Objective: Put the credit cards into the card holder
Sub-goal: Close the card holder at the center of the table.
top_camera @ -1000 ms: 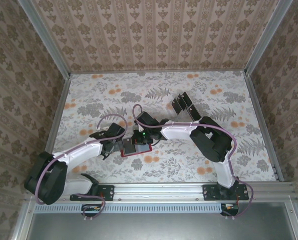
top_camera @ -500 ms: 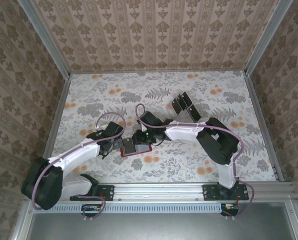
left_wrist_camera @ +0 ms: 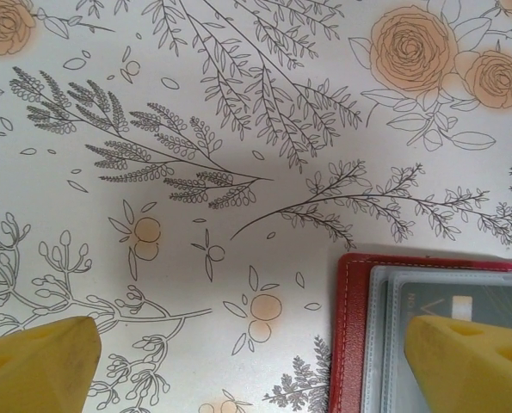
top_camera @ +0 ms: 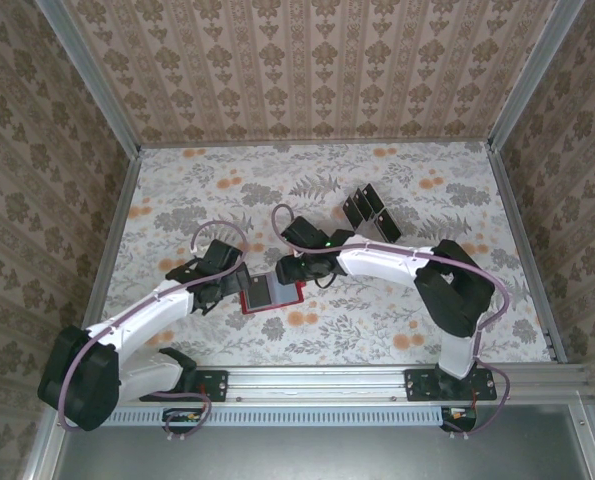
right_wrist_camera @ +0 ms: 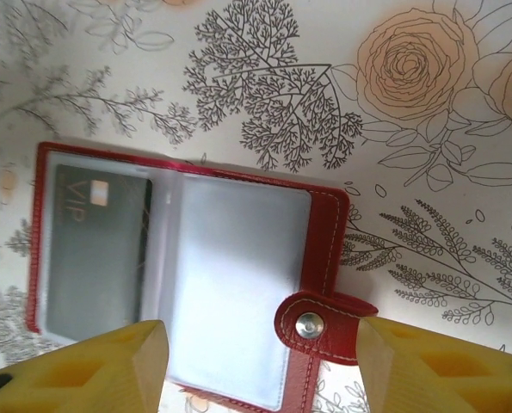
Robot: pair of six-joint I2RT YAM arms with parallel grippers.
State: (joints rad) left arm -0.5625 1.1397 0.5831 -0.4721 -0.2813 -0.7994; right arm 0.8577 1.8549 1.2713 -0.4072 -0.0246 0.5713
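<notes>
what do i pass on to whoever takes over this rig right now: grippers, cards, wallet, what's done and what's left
Left gripper: open, empty, hovering at the wallet's edge.
Right gripper: open, empty, above the wallet.
Small red folding wallet: lies open on the floral table.
Done: one thin black card sits inside the wallet.
Left: the other black cards stand grouped farther back on the table; each has to go into the wallet.
</notes>
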